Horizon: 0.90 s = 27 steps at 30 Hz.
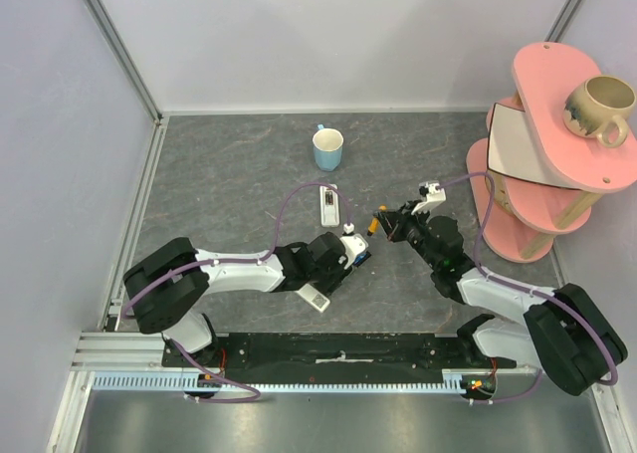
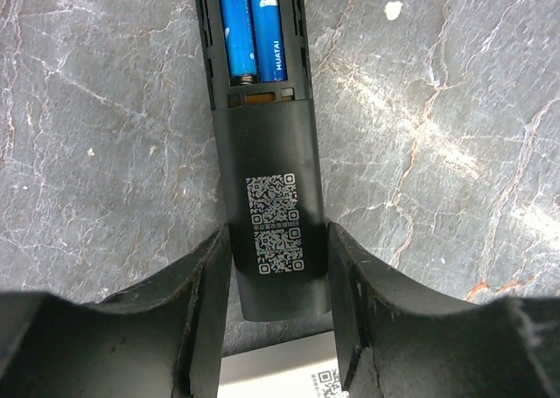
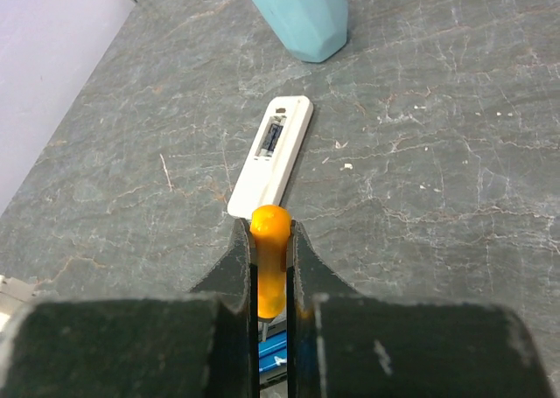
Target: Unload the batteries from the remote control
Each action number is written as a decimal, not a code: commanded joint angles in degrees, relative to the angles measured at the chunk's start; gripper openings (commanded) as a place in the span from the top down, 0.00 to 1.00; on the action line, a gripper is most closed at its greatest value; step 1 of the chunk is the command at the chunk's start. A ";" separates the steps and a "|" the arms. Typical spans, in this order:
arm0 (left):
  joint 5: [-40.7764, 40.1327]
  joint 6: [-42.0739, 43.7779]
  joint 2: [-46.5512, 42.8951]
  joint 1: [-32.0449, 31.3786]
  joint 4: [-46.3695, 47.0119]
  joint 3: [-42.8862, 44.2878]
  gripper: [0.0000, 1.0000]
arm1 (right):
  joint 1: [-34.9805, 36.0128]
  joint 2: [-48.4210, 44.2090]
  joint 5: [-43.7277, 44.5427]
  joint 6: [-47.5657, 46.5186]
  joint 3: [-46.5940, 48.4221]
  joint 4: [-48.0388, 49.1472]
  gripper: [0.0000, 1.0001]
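**Top view.** The left gripper [image 1: 356,252] sits low at centre over a black remote that I can hardly see beneath it. Just to its right, the right gripper [image 1: 383,224] is clenched on an orange-handled screwdriver [image 1: 380,217]. A white remote [image 1: 327,206] lies just above and to the left, with a blue mug [image 1: 327,148] above that. The pink shelf [image 1: 542,154] on the right carries a beige mug [image 1: 600,108]. I can read no writing here. I cannot identify the white piece [image 1: 317,299] beside the left arm.

**Left wrist.** The black remote [image 2: 276,153] lies face down, with its bay open at the top of the frame. In the bay are two blue batteries [image 2: 254,22], cut off by the upper edge. The right one reads "HUATAI". Below them is a QR label [image 2: 276,223], whose small text I cannot read. The fingers [image 2: 206,310] lie close against both sides of the remote's lower end, but I cannot tell whether they pinch it. A white item [image 2: 280,376] with another code is cut off at the bottom edge.

**Right wrist.** The jaws grasp the orange screwdriver [image 3: 269,258] upright, with its lower end hidden between the fingers [image 3: 232,275]. A patch of blue shows beneath it. The white remote [image 3: 276,157] lies at mid-frame with its bay open, holding a dark cell whose print is too small to read. The mug is cut off at the top.
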 commanded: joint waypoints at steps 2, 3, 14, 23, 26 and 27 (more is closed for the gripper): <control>2.28 -1.22 0.25 0.04 0.41 -0.18 0.56 | 0.78 -0.84 2.82 -2.18 -1.17 2.12 1.00; 2.10 -1.22 0.60 0.13 0.15 -0.18 0.61 | 0.78 -0.40 3.00 -2.35 -1.08 2.39 1.00; 0.96 -1.57 0.95 0.31 -0.03 -0.35 0.73 | 2.98 1.80 6.43 -5.60 -0.21 0.64 1.00; 1.40 -1.66 1.30 0.39 -0.12 -0.35 0.75 | 3.07 0.83 9.33 -6.75 0.41 -2.45 1.00; 1.40 -1.58 1.48 0.39 -0.21 -0.18 0.75 | 3.07 2.23 8.37 -6.40 0.50 -1.40 1.00; 1.40 -1.58 1.65 0.39 -0.21 -0.09 0.75 | 3.07 3.02 8.19 -6.40 0.41 -1.04 1.00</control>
